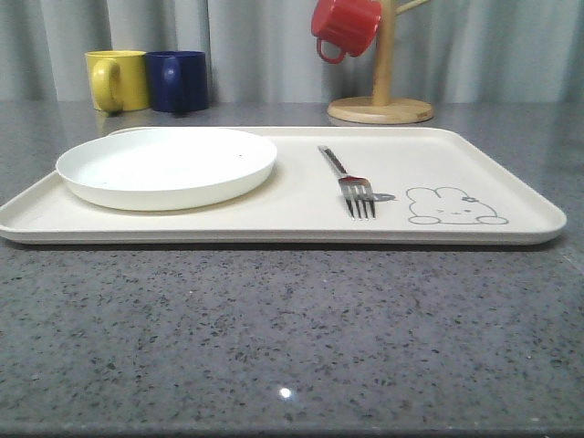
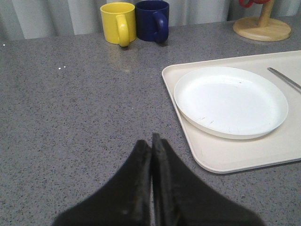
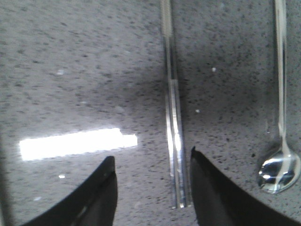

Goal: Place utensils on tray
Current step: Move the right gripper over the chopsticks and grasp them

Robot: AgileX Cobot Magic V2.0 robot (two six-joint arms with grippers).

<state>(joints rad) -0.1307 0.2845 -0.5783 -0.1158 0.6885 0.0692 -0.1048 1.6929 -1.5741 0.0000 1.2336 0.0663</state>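
Two grippers, different states. Right gripper (image 3: 151,176) part open over grey speckled countertop (image 3: 70,70), black fingers (image 3: 99,197) either side of the pair of flat metal chopsticks (image 3: 173,136), nothing pinched; chopsticks lying together on the stone, just beside the 3 o'clock finger. Metal spoon (image 3: 281,160) further toward 3 o'clock, bowl near, handle running away, apart from the chopsticks. Left gripper (image 2: 151,141) pressed together, empty, hovering over bare counter, cream tray (image 2: 225,162) off toward 2 o'clock. On the tray (image 1: 301,214) in the front view: round white plate (image 1: 167,166) at 9 o'clock, silver fork (image 1: 349,182) right of it, tines toward the camera, rabbit drawing (image 1: 452,206) at 4 o'clock. Beyond, at 11 o'clock, yellow mug (image 1: 117,80) touching blue mug (image 1: 177,81); at 1 o'clock, red mug (image 1: 345,27) hanging on wooden mug stand (image 1: 381,100).
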